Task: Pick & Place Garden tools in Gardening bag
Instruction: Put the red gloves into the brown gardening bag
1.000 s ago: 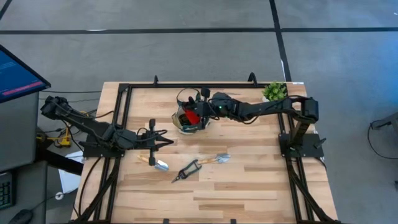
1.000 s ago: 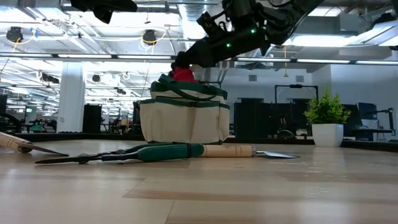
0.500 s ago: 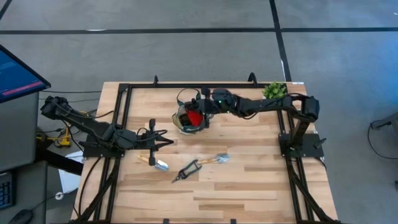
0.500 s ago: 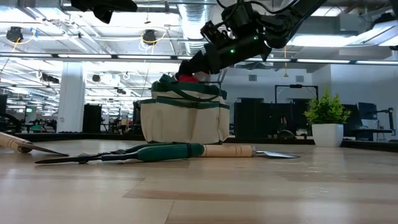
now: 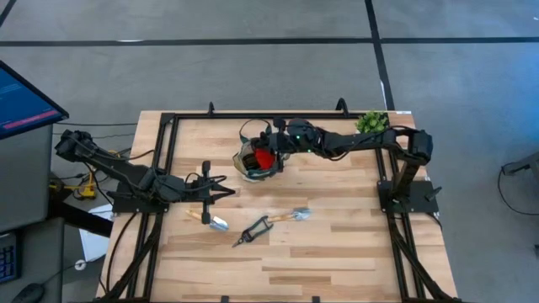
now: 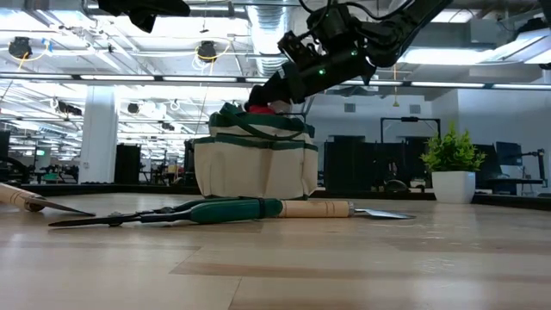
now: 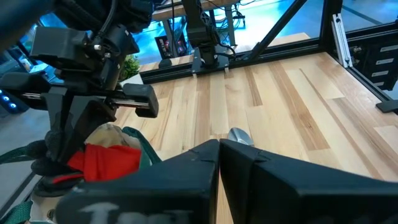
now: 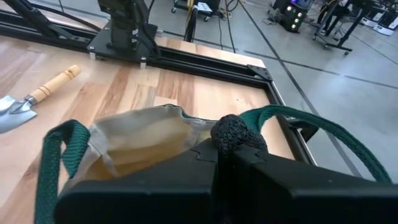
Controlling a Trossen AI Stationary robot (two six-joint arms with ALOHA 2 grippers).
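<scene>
1. Red-and-black piece (image 5: 263, 158) over gardening bag (image 5: 255, 164) mouth, pinched in right gripper (image 5: 271, 151).
2. Risk: snagging loop handles, tipping soft bag.
3. Left gripper (image 5: 221, 187) idle near trowel (image 5: 210, 220), fingers closed, empty.

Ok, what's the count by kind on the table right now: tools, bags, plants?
Trowels: 2
Clippers: 1
Red-and-black piece at the bag's mouth: 1
Gardening bag: 1
Potted plant: 1
Total: 6
</scene>
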